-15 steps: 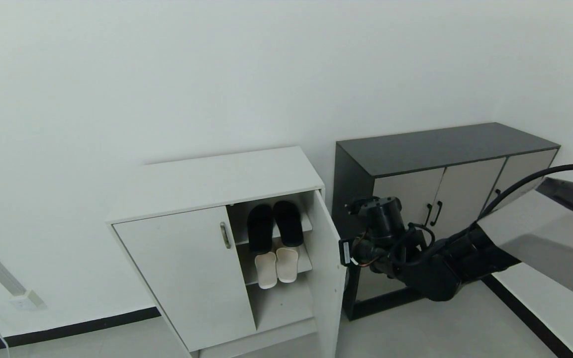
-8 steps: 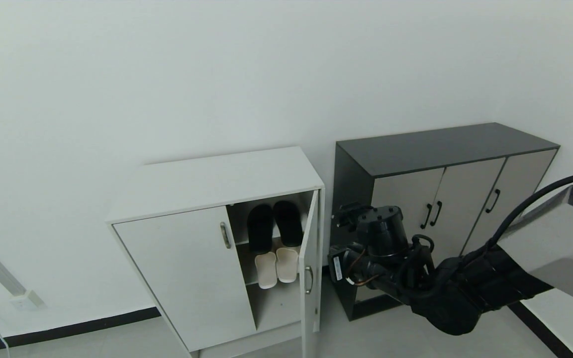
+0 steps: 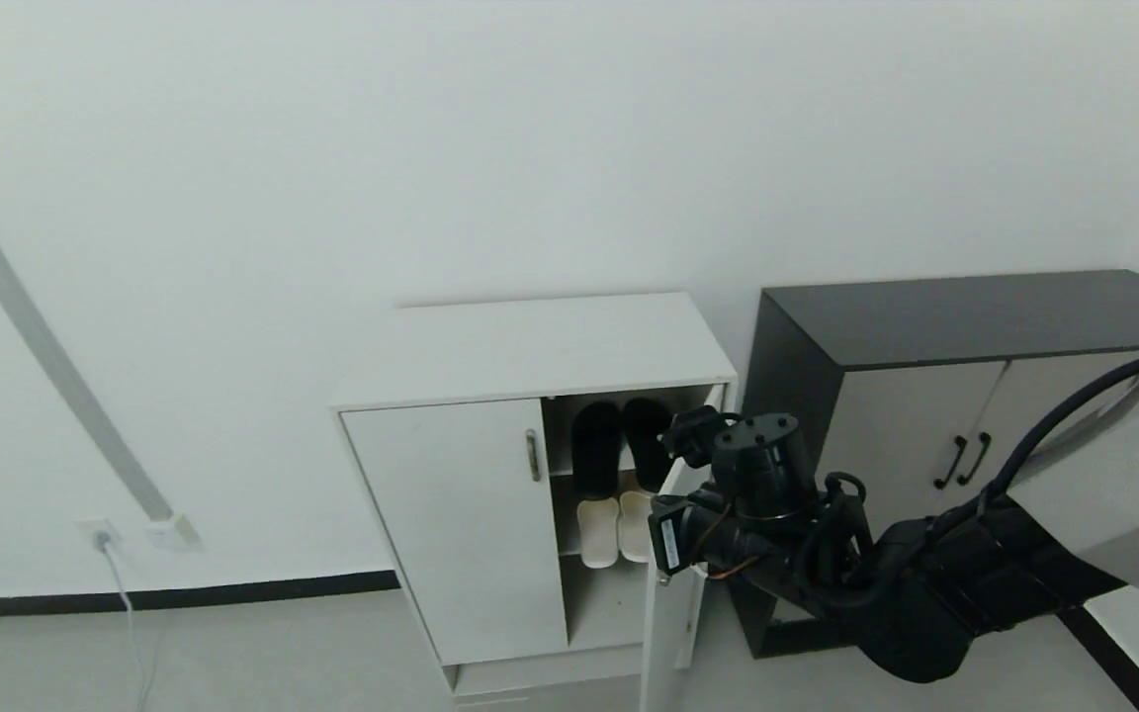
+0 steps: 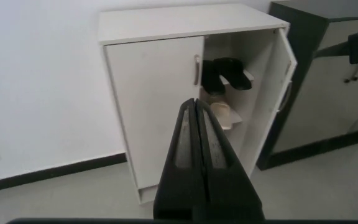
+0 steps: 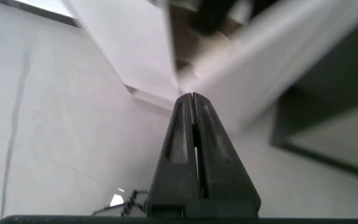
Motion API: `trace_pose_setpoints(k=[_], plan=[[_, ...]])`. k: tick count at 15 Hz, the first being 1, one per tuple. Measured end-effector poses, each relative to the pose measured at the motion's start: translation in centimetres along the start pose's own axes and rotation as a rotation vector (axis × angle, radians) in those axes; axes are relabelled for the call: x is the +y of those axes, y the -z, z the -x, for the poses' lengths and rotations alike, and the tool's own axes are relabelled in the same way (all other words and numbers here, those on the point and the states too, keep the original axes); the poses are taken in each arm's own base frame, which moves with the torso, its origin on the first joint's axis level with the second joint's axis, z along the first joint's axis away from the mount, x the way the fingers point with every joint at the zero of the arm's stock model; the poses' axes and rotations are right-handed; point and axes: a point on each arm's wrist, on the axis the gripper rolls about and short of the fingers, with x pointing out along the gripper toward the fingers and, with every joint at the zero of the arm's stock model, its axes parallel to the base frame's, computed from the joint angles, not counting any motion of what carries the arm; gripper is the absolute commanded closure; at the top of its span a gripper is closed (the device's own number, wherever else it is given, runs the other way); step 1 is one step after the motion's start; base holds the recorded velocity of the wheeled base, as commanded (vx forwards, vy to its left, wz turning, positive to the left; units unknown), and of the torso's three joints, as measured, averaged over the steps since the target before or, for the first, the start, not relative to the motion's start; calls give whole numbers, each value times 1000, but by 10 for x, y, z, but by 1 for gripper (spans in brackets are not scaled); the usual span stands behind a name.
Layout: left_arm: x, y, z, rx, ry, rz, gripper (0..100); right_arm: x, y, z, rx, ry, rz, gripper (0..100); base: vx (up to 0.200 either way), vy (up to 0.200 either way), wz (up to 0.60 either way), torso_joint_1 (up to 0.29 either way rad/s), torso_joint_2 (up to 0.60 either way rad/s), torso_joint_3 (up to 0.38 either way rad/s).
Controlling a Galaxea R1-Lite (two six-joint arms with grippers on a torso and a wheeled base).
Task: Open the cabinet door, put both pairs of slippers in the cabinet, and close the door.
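The white cabinet [image 3: 530,346] stands against the wall with its left door closed and its right door [image 3: 673,603] partly open. Inside, black slippers [image 3: 619,445] rest on the upper shelf and white slippers [image 3: 614,514] on the shelf below. My right arm [image 3: 747,485] is at the outer face of the open door, and the right gripper [image 5: 193,96] is shut and empty, pointing at the door's lower part [image 5: 278,68]. My left gripper [image 4: 195,102] is shut, holds nothing, and stays well back from the cabinet [image 4: 154,93], facing the slippers [image 4: 225,68].
A dark cabinet [image 3: 975,316] with grey doors stands right beside the white one, close behind my right arm. A wall socket [image 3: 100,534] with a cable and a slanting conduit are at the left. Bare grey floor [image 5: 61,124] lies in front.
The right door has swung from wide open to partly open, with my right arm following it leftward. The head camera has turned, shifting both cabinets right in the picture.
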Motion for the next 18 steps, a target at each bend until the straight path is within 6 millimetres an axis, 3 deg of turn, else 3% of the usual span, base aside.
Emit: trace_pose_setpoints(k=[7,14,18], plan=[[0,0,0,0,1,0,100,-18,-3,9,9,49,-13,100,0,0,0,0,0,0],[0,0,0,0,1,-1,100,-46,25,48,124,114,-16,100,171,0,0,-3,1,1],[0,0,0,0,0,1,100,-52,34,54,155,124,-19,100,0,0,0,0,0,0]])
